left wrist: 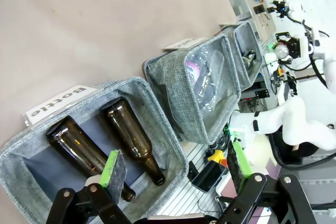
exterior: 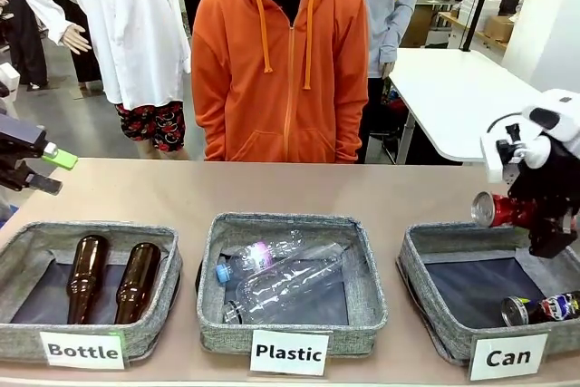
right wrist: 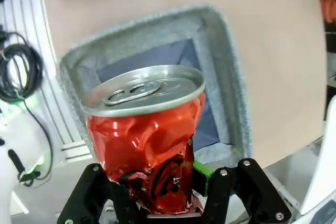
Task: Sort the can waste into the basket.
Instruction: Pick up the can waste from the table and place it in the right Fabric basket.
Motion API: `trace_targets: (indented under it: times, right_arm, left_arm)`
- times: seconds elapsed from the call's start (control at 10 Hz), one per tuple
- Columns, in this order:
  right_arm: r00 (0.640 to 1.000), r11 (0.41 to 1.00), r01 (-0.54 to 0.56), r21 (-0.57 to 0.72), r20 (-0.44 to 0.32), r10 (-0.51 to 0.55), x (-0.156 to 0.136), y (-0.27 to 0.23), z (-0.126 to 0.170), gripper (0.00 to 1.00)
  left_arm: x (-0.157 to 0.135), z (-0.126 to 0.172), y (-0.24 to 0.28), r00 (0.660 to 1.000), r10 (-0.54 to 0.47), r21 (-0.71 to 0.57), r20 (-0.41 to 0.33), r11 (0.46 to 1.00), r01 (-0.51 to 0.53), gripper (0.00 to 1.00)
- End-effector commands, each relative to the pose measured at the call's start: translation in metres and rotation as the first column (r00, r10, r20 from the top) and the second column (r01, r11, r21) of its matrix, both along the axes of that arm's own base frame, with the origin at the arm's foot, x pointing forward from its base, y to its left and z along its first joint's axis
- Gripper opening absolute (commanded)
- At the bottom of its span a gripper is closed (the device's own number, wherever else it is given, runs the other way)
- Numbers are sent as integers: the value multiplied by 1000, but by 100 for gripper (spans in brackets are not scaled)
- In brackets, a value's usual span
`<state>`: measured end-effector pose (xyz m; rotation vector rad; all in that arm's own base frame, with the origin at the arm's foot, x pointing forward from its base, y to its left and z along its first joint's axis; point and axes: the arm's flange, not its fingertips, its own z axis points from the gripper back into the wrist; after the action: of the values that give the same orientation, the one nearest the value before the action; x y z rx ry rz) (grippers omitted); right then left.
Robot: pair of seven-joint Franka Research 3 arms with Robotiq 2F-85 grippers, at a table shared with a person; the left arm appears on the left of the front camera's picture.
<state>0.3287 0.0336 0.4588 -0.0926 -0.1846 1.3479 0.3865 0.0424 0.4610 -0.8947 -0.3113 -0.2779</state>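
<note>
Right gripper (right wrist: 170, 192): you have it clamped on the crushed red can (right wrist: 144, 140); the right wrist view shows the jaws pinching the can's dented lower end, silver pull-tab top pointing away from the wrist.
Can's long axis: in the front view the red can (exterior: 497, 210) lies roughly sideways, its silver end facing picture left, sticking out from the right gripper (exterior: 548, 224).
Where it lies from the target: the can hangs above the Can basket (exterior: 426, 240), over its inside; in the right wrist view the basket's dark lining sits directly behind the can.
What the move turns on: my reading is that you only need a small drop or a release, since the basket opening is already below the can; the far rim is not in the way, because the can sits clear of that edge.
Dark printed can (exterior: 542, 308): already lying on its side inside the same basket, near the front right.
Left gripper (left wrist: 173, 174): jaws apart and holding nothing, hovering over the Bottle basket (left wrist: 163, 129), well apart from the cans; the right arm is plainly the nearer one.
Person (exterior: 281, 70): standing at the far side of the table, behind the middle basket.
</note>
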Motion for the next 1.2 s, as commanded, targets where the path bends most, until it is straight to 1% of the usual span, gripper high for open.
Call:
trace_targets:
  times: [0.0, 0.1, 0.3, 0.4, 0.5, 0.6, 0.7, 0.9, 1.0, 1.1]
  right_arm:
    - [997, 997, 36, -71, -60, -40, -13, -11, -51, 0]
    - [996, 995, 50, -84, -76, -56, -9, -14, -55, 0]
    - [995, 996, 43, -79, -92, -50, -11, -16, -58, 0]
    - [994, 997, 49, -58, -93, -55, -10, -16, -59, 19]
    - [994, 997, 48, -59, -98, -54, -9, -16, -59, 59]
    - [994, 997, 47, -69, -98, -53, -11, -17, -59, 77]
    - [994, 996, 48, -69, -94, -55, -10, -16, -60, 100]
    - [992, 995, 79, -61, -90, -85, -9, -17, -59, 100]
    - [992, 994, 97, -50, -81, -101, -9, -17, -58, 91]
    - [989, 991, 124, -42, -74, -127, -9, -18, -57, 100]
  left_arm:
    - [-2, 3, 1, 1000, -1, 5, -12, 1000, 1, 100]
    - [-2, 3, 1, 1000, -1, 5, -12, 1000, 1, 100]
    - [-2, 3, 1, 1000, -1, 5, -12, 1000, 1, 100]
    - [-2, 3, 1, 1000, -1, 5, -12, 1000, 1, 100]
    - [-2, 3, 1, 1000, -1, 5, -12, 1000, 1, 100]
    - [-2, 3, 1, 1000, -1, 5, -12, 1000, 1, 100]
    - [-2, 3, 1, 1000, -1, 5, -12, 1000, 1, 100]
    - [-2, 3, 1, 1000, -1, 5, -12, 1000, 1, 100]
    - [-2, 3, 1, 1000, -1, 5, -12, 1000, 1, 100]
    - [-2, 3, 1, 1000, -1, 5, -12, 1000, 1, 100]
